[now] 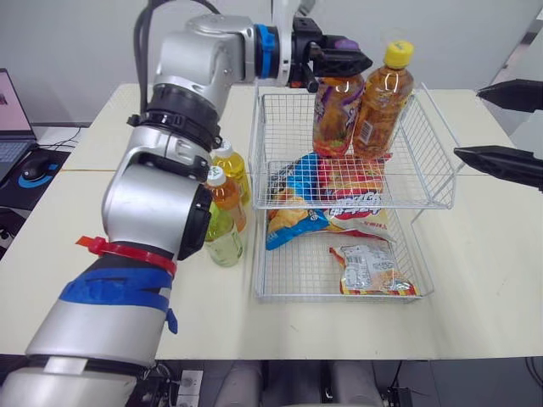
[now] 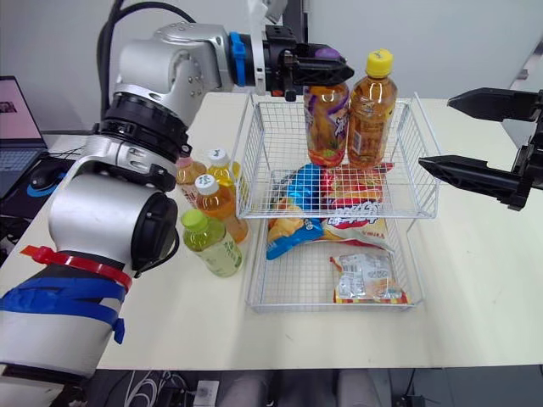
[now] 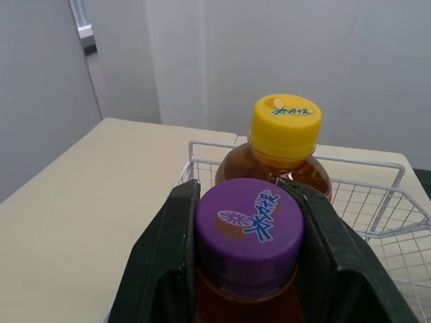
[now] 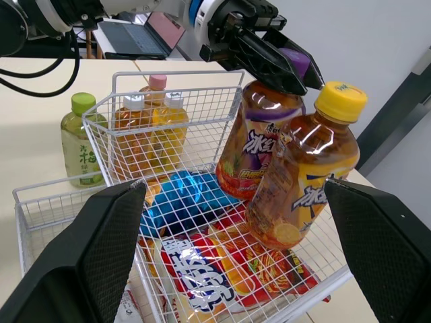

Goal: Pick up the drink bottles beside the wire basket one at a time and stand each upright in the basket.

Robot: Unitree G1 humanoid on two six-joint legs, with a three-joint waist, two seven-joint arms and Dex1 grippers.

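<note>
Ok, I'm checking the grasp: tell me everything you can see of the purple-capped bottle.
The purple-capped bottle is clear plastic holding amber drink, with a purple and orange printed label. It stands roughly upright in the upper tier of the wire basket, base down above snack packets, close beside a yellow-capped bottle. The jaws of the left gripper are clamped on either side of its cap.

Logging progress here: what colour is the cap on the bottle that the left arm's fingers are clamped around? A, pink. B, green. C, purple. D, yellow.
C: the left gripper has its fingers shut on the purple-capped bottle, beside the yellow-capped bottle.
</note>
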